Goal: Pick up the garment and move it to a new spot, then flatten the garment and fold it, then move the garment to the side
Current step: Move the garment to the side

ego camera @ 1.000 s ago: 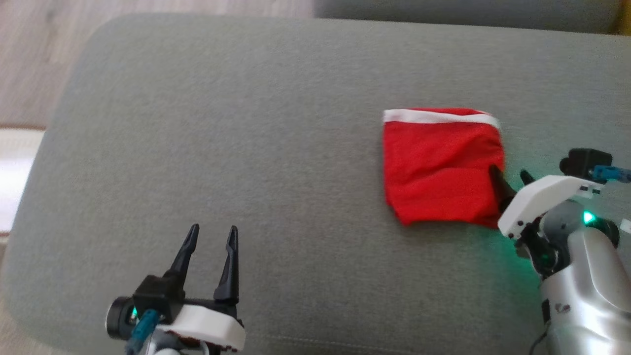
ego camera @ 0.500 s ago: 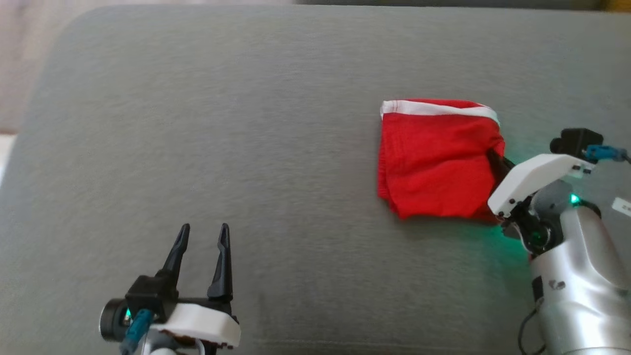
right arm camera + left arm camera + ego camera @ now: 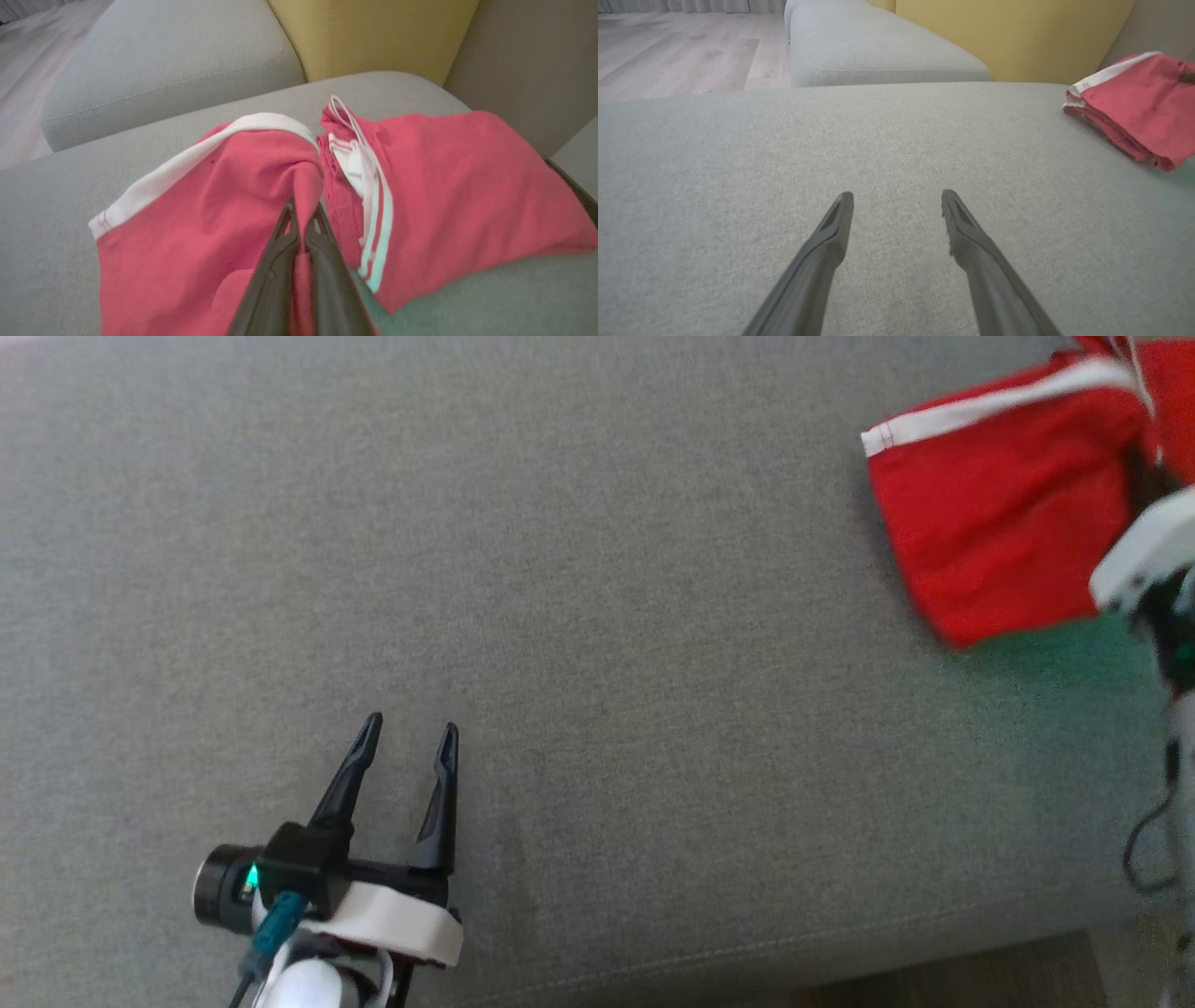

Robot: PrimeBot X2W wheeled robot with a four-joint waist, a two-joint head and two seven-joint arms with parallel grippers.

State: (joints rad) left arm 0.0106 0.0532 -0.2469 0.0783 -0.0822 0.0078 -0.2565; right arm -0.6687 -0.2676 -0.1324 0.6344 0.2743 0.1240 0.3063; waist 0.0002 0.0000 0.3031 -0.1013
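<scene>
The garment [image 3: 990,532] is red with a white band and lies tilted at the upper right of the grey cushion in the head view. In the right wrist view my right gripper [image 3: 301,210] is shut on a raised fold of the garment [image 3: 187,210], and white cords and striped trim show to the right of the fingers. The gripper's white housing [image 3: 1134,560] overlaps the cloth's right edge. My left gripper [image 3: 412,724] stands open at the lower left with nothing between its fingers. In the left wrist view the left gripper [image 3: 897,195] hovers over bare cushion, with the garment [image 3: 1134,102] far right.
The work surface is a wide grey sofa cushion [image 3: 560,569]. Its front edge and a strip of wooden floor [image 3: 980,980] run along the bottom right. Behind it are a second grey seat [image 3: 859,51], a yellow backrest [image 3: 1017,32] and more wooden floor [image 3: 668,46].
The right gripper went from open at the garment's right edge to shut on it, and that side of the cloth has bunched up and tilted. The head camera has shifted. The left gripper stays open.
</scene>
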